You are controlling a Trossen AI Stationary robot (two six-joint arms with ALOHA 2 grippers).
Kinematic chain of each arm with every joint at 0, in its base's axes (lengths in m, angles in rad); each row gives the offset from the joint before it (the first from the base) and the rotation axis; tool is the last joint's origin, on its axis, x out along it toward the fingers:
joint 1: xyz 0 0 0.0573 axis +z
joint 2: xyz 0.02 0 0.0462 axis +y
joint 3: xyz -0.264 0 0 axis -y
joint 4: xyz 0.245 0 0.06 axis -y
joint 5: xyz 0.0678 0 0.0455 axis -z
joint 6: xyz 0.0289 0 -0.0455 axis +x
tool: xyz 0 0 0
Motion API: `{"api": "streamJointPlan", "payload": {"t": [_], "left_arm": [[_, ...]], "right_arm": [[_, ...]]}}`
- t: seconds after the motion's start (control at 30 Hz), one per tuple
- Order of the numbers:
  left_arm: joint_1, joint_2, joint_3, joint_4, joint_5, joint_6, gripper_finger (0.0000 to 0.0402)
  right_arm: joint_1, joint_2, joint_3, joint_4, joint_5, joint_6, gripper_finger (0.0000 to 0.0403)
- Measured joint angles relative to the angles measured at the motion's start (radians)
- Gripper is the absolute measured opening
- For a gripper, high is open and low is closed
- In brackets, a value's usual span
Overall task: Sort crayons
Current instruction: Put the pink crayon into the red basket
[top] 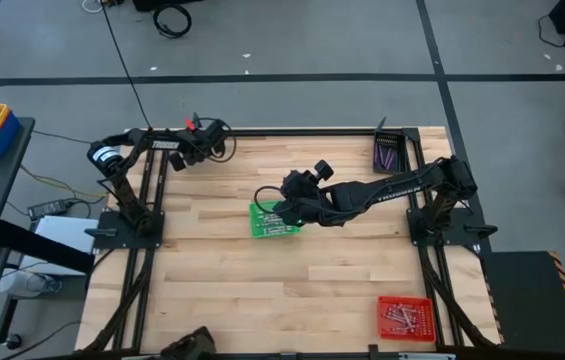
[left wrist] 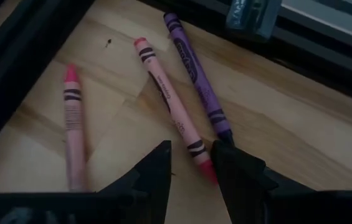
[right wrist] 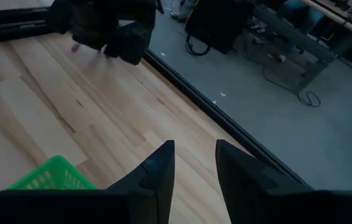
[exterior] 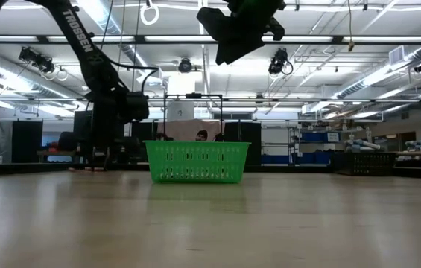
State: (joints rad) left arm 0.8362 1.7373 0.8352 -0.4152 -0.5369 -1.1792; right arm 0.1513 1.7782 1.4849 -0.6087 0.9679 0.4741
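Three crayons lie flat on the wood by the table's far edge in the left wrist view: a pink one (left wrist: 71,121), a red one (left wrist: 171,106) and a purple one (left wrist: 195,71). My left gripper (left wrist: 191,163) is open just above them, with a finger on either side of the red crayon's near end (left wrist: 204,167); I see no touch. In the high view my left gripper (top: 212,136) is at the far left. My right gripper (top: 282,208) hangs open and empty above the green tray (top: 265,228) at mid-table.
A dark tray (top: 387,152) with purple crayons stands at the far right corner. At the near right is a red tray (top: 405,317) holding several crayons. The black frame rail (left wrist: 14,62) runs close beside the loose crayons. Bare wood lies between the trays.
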Motion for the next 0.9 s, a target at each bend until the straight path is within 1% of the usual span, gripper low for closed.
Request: {"api": "streamJointPlan", "payload": {"t": [0.1,0.17,0.27,0.4,0.5,0.6,0.73,0.83,0.9], "left_arm": [[0.005,-0.002,0.0,-0.001,0.009,-0.02,0.0132],[0.005,-0.002,0.0,-0.002,0.01,-0.026,0.0124],[0.004,-0.002,0.0,0.0,0.012,-0.059,0.0097],[0.002,-0.002,0.0,0.001,0.015,-0.087,0.0047],[-0.006,-0.002,0.0,-0.004,0.013,-0.096,0.0025],[-0.015,-0.018,-0.001,-0.028,0.028,-0.113,0.0027],[-0.044,-0.07,-0.005,-0.055,0.056,-0.114,0.0054],[-0.085,-0.125,-0.005,-0.05,0.035,-0.092,0.0063],[-0.122,-0.165,-0.005,-0.053,0.015,-0.046,0.0064]], "right_arm": [[0.0,0.0,0.0,-0.001,-0.002,-0.005,0.0121],[0.0,0.0,0.0,-0.002,-0.002,-0.006,0.0121],[0.0,0.0,0.0,-0.009,-0.002,-0.006,0.0121],[0.0,0.0,0.0,-0.02,-0.002,-0.005,0.0121],[0.0,0.0,0.0,-0.028,-0.002,-0.004,0.0121],[0.0,0.0,0.0,-0.046,-0.002,-0.003,0.0121],[0.0,0.0,0.0,-0.083,-0.002,0.002,0.0121],[0.001,0.0,0.0,-0.13,-0.002,0.006,0.0121],[0.005,0.0,0.0,-0.177,0.003,0.028,0.0121]]}}
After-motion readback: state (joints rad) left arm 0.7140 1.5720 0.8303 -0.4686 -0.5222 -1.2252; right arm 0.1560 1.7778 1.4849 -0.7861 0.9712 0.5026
